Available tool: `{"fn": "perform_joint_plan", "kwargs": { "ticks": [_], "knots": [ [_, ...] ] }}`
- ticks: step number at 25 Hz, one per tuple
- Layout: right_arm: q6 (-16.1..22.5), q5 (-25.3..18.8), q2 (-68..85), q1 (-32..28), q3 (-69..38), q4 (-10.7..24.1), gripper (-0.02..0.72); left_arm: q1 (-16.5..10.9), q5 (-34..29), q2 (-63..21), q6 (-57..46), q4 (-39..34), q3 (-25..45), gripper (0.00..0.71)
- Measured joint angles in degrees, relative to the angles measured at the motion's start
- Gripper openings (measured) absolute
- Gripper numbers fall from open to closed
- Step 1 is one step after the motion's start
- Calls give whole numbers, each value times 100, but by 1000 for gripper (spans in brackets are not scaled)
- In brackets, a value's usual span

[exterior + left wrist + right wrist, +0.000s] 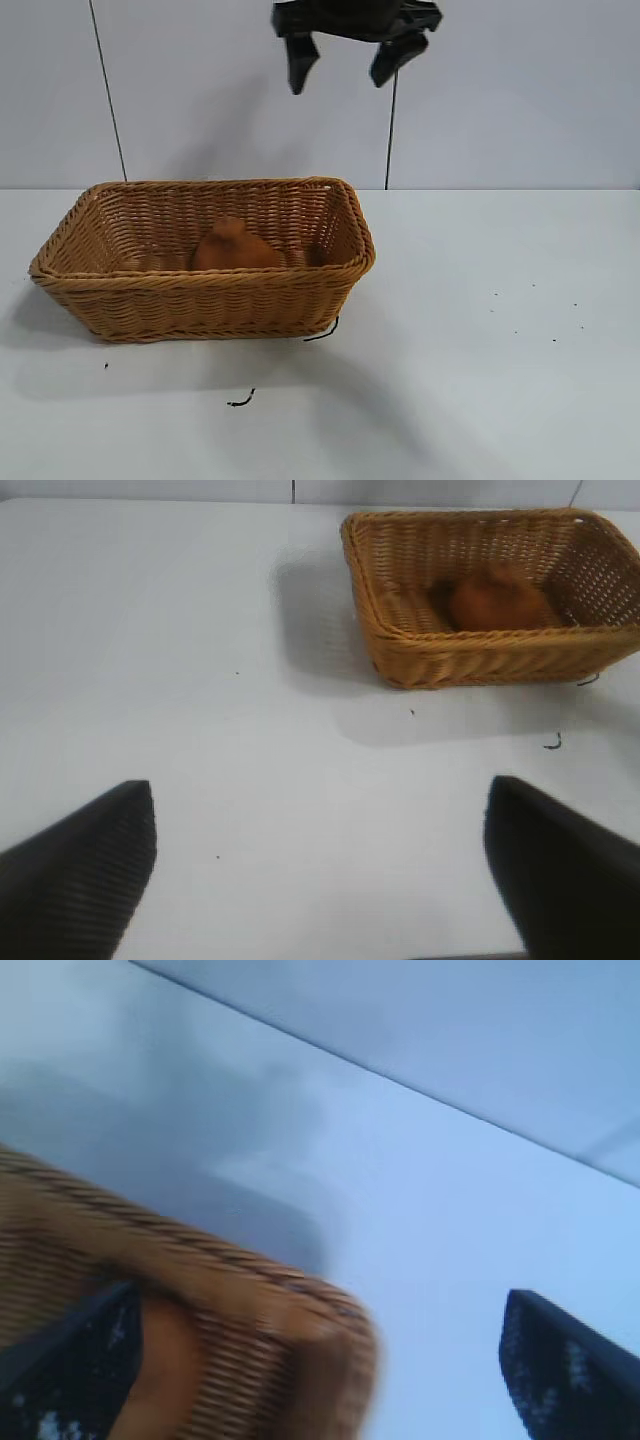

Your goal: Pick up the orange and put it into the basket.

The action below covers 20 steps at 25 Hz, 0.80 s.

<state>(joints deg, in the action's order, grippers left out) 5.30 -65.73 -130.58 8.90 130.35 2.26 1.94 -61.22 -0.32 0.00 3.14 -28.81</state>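
The orange (232, 248) lies inside the wicker basket (200, 282), toward its middle, free of any gripper. My right gripper (338, 85) hangs high above the basket's right half, open and empty. In the right wrist view that gripper (320, 1295) stands over a corner of the basket (300, 1305), fingers wide apart. The left wrist view has my left gripper (318, 785) open over bare table, far from the basket (480, 638), with the orange (495, 600) resting inside it.
The basket stands left of centre on a white table (500, 350). Two short black thread scraps (240, 401) (322, 333) lie in front of it, with small dark specks on the right. A grey wall runs behind.
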Motion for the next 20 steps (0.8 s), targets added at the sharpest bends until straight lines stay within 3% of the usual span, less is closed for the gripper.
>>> {"fn": "perform_joint_plan", "kwargs": {
  "ticks": [6, 16, 20],
  "knots": [
    [0, -364, 0, -623, 0, 23, 694, 0, 0, 0, 0, 0, 0, 639],
    [0, -372, 293, -621, -37, -260, 694, 0, 0, 0, 0, 0, 0, 639],
    [-68, -372, 921, -621, -533, -278, 694, 0, 0, 0, 0, 0, 0, 639]
  ]
}}
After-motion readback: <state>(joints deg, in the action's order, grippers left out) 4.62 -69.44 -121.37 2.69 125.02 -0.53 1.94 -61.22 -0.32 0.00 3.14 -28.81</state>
